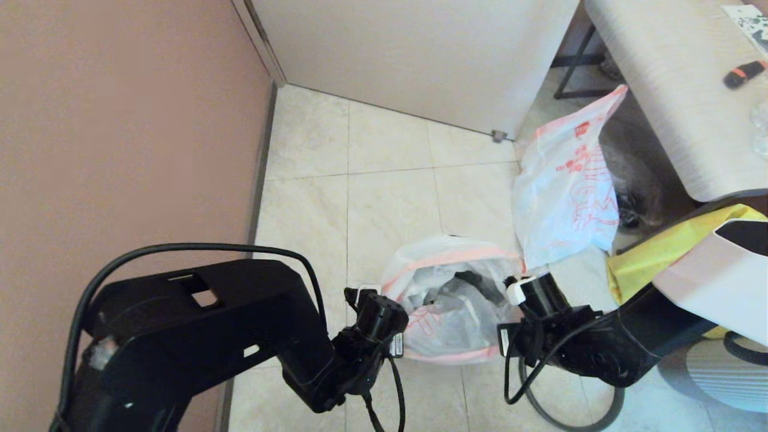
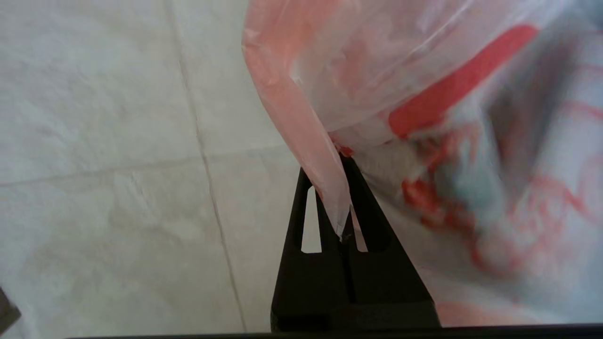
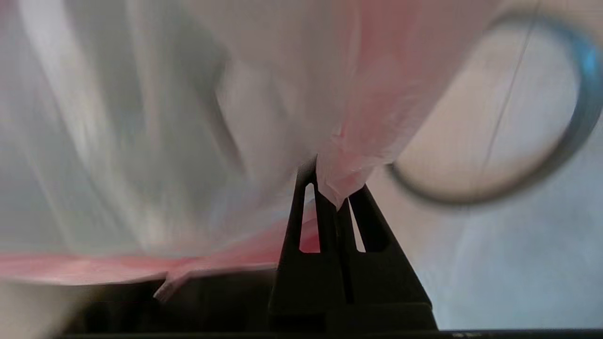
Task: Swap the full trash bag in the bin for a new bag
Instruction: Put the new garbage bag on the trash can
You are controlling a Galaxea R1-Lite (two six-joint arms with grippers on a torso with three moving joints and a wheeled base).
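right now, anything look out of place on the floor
The thin dark grey hoop lies loose on the floor, off any bin, beside the white pink-rimmed plastic bag pinched by the left gripper and right gripper.

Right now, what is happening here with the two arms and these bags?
Both arms hold one printed bag by its pink rim. The left tool and the right tool are each shut on the full trash bag, on opposite sides of its mouth, above the tiled floor. The new bag hangs off the table further back on the right, untouched.
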